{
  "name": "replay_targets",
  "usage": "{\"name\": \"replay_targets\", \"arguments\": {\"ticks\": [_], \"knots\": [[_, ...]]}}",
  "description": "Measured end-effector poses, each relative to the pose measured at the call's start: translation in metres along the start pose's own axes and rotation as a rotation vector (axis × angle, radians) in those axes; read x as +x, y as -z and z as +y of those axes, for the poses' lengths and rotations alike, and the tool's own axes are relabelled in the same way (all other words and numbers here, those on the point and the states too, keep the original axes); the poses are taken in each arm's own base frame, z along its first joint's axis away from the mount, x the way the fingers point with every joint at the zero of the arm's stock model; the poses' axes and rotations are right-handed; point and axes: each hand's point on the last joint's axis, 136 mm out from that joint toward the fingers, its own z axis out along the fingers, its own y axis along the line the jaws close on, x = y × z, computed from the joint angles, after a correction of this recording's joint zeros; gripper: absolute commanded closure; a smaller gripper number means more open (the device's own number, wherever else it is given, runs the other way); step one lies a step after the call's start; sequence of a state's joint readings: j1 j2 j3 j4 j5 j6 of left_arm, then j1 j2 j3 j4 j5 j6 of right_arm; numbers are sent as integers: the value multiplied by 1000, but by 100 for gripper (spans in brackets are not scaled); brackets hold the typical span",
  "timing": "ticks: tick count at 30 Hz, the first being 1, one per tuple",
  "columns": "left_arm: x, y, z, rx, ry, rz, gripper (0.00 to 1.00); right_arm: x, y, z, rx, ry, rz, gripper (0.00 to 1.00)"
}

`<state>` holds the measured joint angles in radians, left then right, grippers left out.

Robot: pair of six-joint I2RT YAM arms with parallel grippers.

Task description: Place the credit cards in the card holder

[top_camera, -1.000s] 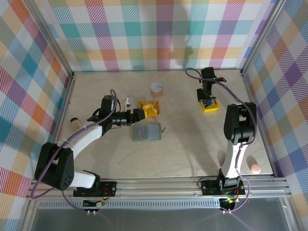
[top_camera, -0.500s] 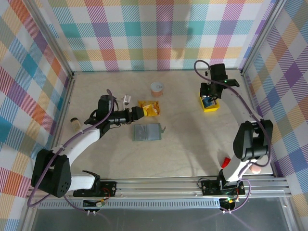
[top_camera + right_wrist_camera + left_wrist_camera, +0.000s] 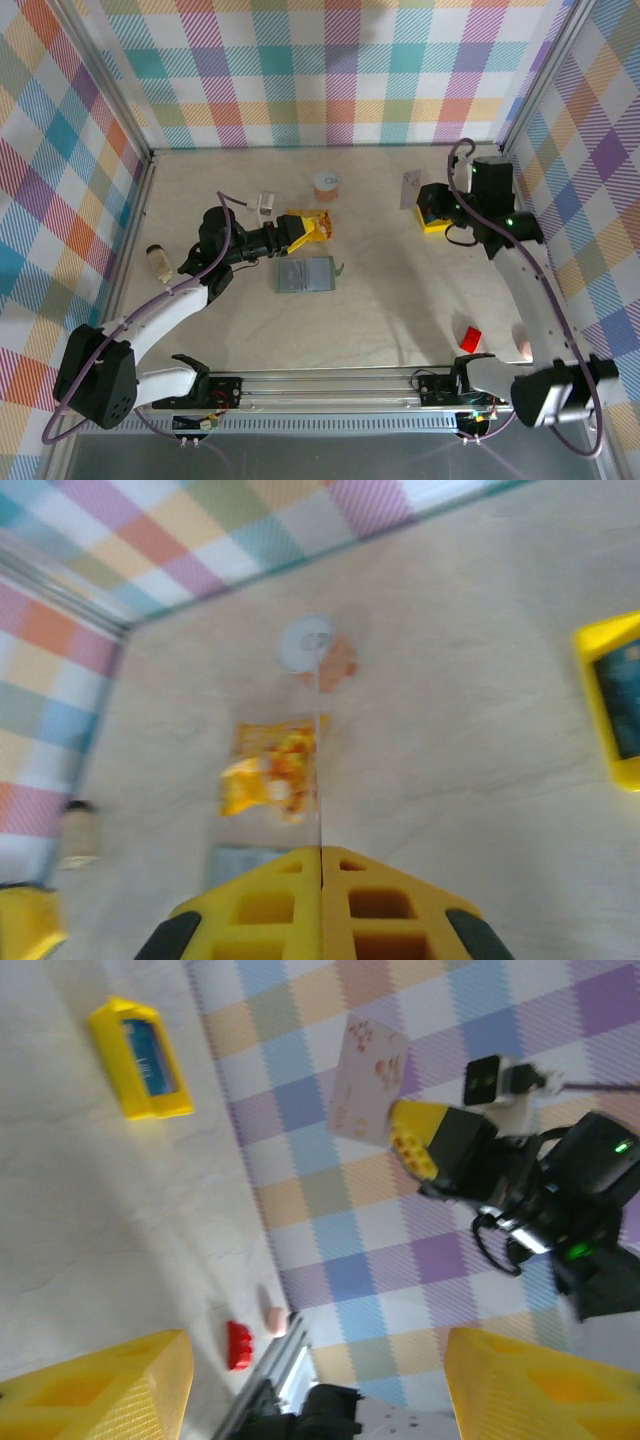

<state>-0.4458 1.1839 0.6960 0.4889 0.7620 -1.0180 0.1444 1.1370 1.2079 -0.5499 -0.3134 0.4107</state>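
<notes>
The sage grey-green card holder [image 3: 305, 273] lies flat on the table; its grey edge [image 3: 240, 865] shows in the right wrist view. My right gripper [image 3: 424, 196] [image 3: 321, 855] is shut on a pale credit card [image 3: 411, 188] [image 3: 367, 1080], held above the table and seen edge-on [image 3: 319, 750] from the wrist. A blue card [image 3: 148, 1055] [image 3: 625, 695] lies in the yellow tray [image 3: 437, 224]. My left gripper [image 3: 303, 231] [image 3: 315, 1365] hovers open at the orange-yellow snack packet [image 3: 314, 226], high above the table, with nothing between its fingers.
An orange cup [image 3: 327, 183] stands behind the snack packet [image 3: 268, 770]. A small bottle [image 3: 155, 258] lies at the left wall, and a white piece [image 3: 266, 201] sits near the left arm. A red brick [image 3: 472, 334] and a pink object [image 3: 527, 348] lie at the front right.
The right arm has swung out to the right and lifted the pale card up from the yellow tray. The left gripper has shifted slightly right, staying open by the snack packet.
</notes>
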Motion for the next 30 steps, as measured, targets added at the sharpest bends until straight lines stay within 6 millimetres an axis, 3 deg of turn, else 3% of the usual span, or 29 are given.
{"name": "replay_targets", "arguments": {"ticks": [6,10,19,30], "knots": [[-1,2,-37,101,-15,-32,36,7,40,49,-238,-88,-51,100],[1,0,-51,146,-11,-44,37,12,53,71,-373,-160,-45,100],[6,-4,-75,221,-17,-59,38,27,54,99,-531,-263,22,100],[8,-5,-82,232,-22,-79,39,40,52,123,-615,-294,65,100]]}}
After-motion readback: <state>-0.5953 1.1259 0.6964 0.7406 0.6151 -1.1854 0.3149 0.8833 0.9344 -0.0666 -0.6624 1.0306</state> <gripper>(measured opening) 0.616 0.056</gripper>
